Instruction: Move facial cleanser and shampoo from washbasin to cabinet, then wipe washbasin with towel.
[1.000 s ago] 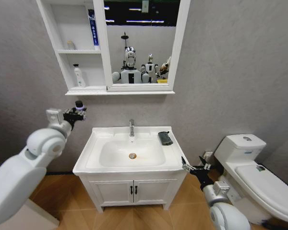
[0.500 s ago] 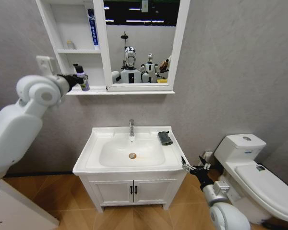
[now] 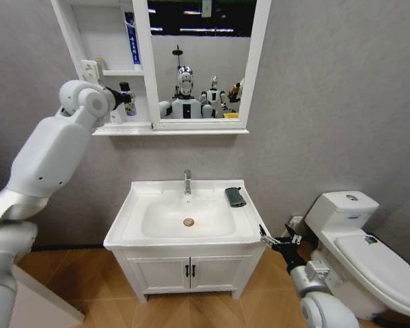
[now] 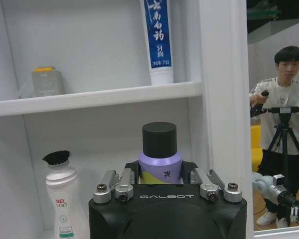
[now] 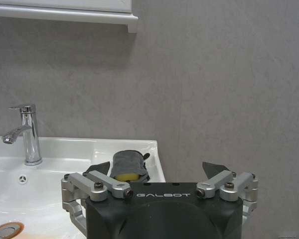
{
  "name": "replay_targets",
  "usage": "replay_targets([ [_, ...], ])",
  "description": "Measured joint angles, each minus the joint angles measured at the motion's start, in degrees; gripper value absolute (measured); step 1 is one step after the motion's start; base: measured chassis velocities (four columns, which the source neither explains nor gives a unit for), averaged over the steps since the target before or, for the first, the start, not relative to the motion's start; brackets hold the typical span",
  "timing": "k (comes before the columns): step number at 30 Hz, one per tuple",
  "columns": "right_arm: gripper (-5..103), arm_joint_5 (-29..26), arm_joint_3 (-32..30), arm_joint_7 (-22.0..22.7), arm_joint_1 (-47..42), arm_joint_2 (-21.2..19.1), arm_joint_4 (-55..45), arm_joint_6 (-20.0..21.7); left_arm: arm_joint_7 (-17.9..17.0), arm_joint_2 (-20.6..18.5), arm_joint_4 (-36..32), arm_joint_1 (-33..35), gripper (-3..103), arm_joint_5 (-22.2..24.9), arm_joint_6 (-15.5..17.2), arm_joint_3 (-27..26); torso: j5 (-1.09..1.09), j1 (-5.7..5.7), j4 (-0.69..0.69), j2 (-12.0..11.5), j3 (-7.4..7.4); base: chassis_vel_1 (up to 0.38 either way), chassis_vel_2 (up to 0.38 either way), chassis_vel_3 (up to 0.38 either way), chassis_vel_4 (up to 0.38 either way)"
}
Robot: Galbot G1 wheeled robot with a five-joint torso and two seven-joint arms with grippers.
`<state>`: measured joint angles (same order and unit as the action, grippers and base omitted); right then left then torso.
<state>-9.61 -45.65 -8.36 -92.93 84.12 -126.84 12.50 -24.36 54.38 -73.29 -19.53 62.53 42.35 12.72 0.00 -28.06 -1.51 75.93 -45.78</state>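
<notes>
Left tool point(image 4: 161, 185) clamped on purple bottle point(image 4: 160, 159) at cabinet point(image 3: 142, 102) shelf (right tool point(image 5: 158, 172) spread, idle); could topple white bottle point(image 4: 63, 199) alongside.

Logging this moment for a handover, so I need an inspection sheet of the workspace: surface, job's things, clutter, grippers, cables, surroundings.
Surface: washbasin top holds only the towel, at its back right corner; bowl bare.
Job's things: purple bottle with black cap at the cabinet lower shelf, beside a white bottle; toothpaste tube on the shelf above.
Clutter: small jar on the same upper shelf.
Grippers: left gripper shut on the purple bottle; right gripper open, low by the washbasin's right front corner.
Cables: nothing seen.
Surroundings: toilet to the right; grey wall.
</notes>
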Motion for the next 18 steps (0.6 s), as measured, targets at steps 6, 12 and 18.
replay_targets([
  [6, 100, -0.6, -0.5, 0.0, -0.1, -0.3, 0.2, -0.2, 2.1, 3.0, 7.1, -1.1, 43, -5.1, -0.6, 1.8, -0.03, 0.0, 0.01, 0.0, 0.0, 0.0, 0.0, 0.0, 0.0],
  [12, 100, -0.7, -0.5, 0.0, -0.1, -0.5, 0.5, -0.5, 3.6, 5.7, 12.5, -0.8, 43, -9.3, -2.6, 1.5, -0.02, 0.01, 0.01, 0.0, 0.0, 0.0, 0.0, 0.0, 0.0],
  [18, 100, -0.8, -0.5, -0.1, -0.1, -0.5, 0.5, -0.5, 4.6, 7.2, 16.1, -0.8, 43, -12.1, -3.8, 0.5, -0.02, 0.0, 0.01, 0.0, 0.0, 0.0, 0.0, 0.0, 0.0],
])
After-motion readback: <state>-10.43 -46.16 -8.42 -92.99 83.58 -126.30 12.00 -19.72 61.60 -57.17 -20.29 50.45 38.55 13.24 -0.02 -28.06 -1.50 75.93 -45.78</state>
